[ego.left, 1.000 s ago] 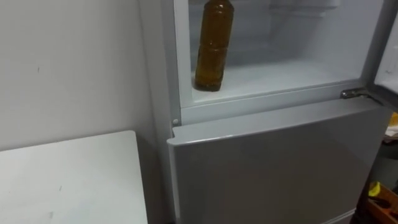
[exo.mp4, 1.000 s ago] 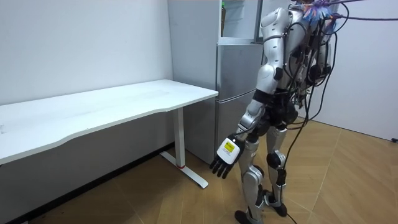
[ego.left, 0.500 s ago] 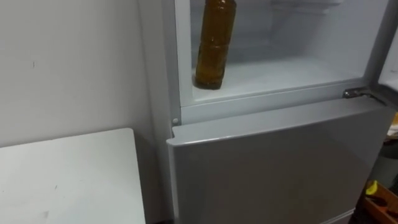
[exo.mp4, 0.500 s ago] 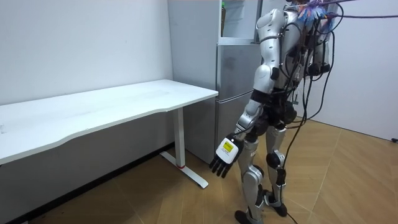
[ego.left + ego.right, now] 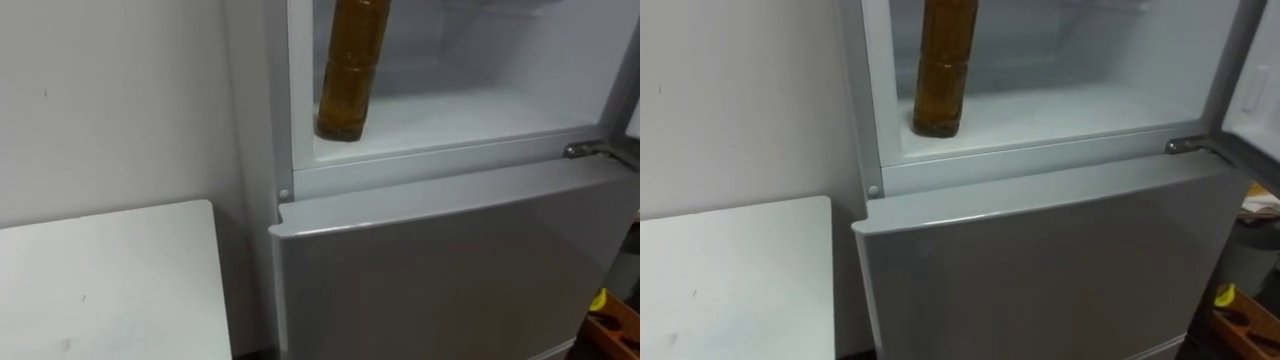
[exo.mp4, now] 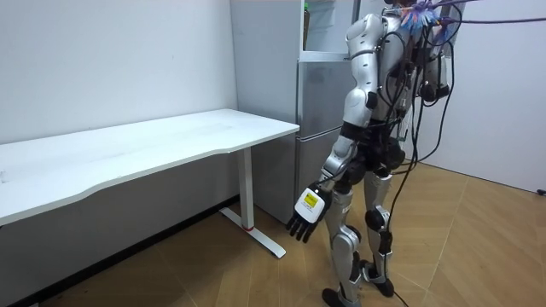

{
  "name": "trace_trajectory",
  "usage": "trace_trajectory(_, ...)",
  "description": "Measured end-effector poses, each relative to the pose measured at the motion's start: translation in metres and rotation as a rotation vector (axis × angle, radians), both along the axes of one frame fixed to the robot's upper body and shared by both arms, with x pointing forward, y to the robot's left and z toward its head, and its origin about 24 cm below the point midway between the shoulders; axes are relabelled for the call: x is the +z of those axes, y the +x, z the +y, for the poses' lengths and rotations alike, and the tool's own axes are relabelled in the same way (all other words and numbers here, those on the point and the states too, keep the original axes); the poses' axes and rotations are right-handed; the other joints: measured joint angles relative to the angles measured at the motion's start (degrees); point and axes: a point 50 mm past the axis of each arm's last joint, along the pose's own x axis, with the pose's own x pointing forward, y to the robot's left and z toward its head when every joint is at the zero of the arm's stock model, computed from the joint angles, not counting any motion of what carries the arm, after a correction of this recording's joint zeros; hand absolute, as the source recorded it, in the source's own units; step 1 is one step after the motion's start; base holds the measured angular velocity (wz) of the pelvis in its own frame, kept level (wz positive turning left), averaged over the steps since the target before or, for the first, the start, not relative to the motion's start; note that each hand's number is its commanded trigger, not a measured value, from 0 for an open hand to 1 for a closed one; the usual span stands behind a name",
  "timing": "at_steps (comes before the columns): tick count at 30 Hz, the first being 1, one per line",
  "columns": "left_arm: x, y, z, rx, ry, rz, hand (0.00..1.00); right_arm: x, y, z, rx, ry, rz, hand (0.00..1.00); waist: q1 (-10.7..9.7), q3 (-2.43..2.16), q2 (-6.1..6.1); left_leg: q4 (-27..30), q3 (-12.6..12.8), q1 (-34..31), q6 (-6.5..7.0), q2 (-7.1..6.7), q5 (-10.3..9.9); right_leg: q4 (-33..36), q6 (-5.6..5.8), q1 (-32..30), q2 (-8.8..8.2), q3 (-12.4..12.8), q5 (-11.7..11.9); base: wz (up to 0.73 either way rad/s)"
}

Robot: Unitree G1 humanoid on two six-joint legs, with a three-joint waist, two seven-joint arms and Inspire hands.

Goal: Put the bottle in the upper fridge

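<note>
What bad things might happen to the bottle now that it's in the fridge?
1. The bottle is tall and narrow and stands close to the upper compartment's front edge; a bump might tip it out.
2. That compartment is open, so cold air escapes until it is closed. The left hand hangs open by the robot's side.

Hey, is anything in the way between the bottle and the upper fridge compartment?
Nothing visible is. The bottle already stands upright on the upper compartment's floor, near its left front corner. The left hand hangs low at the robot's side, fingers relaxed and empty.
</note>
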Motion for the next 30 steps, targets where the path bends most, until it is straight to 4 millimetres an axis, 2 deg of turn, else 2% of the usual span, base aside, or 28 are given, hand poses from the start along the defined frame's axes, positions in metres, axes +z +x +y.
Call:
trace_trajectory(3,0.000,-0.001,0.000,-0.020,0.001,0.012,0.00,0.010,0.004,0.004,0.003,-0.052,-0.013,0.00,0.0,0.00,-0.07,0.0,0.0,0.0,0.00,0.00,0.0,0.0,0.00,0.0,-0.02,-0.1,0.0,0.00)
trace_trajectory(12,-0.001,0.003,0.000,-0.041,0.005,0.013,0.00,0.009,0.004,0.004,-0.006,-0.055,0.010,0.00,0.5,0.03,-0.04,0.0,0.0,0.0,0.00,-0.06,0.0,0.0,0.02,-0.1,-0.18,-0.3,0.0,0.00)
trace_trajectory(25,-0.003,0.017,0.001,-0.054,0.013,-0.015,0.00,0.016,0.007,0.015,-0.083,-0.258,0.174,0.00,0.3,0.02,-0.13,0.0,-0.1,-0.7,0.01,-0.11,0.0,1.1,0.01,-1.2,-0.19,-0.2,0.0,-0.01)
trace_trajectory(30,-0.004,0.012,0.000,-0.070,0.005,0.020,0.00,0.018,0.010,0.021,-0.068,-0.261,0.184,0.00,0.3,0.04,-0.17,0.1,-0.1,-1.0,0.01,-0.11,0.0,1.9,-0.01,-1.9,-0.31,-0.2,0.0,0.00)
